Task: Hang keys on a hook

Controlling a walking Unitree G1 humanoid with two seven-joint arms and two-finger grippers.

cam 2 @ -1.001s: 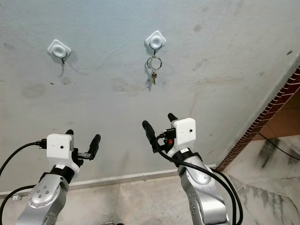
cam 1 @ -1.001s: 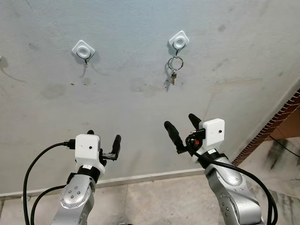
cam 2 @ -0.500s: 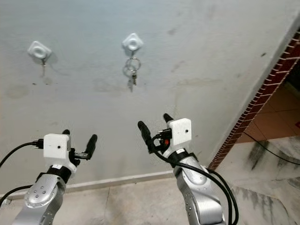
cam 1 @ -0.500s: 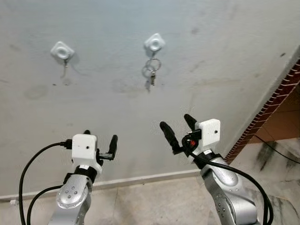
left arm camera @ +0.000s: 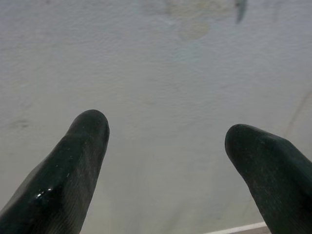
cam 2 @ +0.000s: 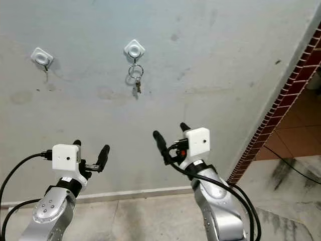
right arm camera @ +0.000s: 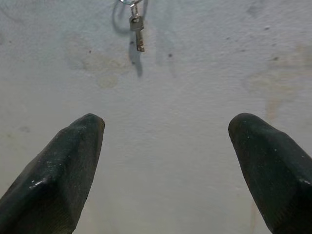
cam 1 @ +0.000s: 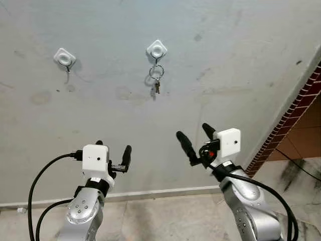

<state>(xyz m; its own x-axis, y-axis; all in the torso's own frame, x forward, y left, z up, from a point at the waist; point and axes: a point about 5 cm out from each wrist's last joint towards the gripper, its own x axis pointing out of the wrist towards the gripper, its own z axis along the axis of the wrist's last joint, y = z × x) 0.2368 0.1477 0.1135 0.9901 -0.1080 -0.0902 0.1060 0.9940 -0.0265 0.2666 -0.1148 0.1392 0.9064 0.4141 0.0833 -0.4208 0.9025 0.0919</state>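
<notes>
Since a second ago the camera has turned, so the whole wall sits more to the left; the things themselves have not moved. The keys hang on the right hook; the left hook is bare. The left gripper and right gripper are spread open, holding nothing, well below the hooks.
</notes>
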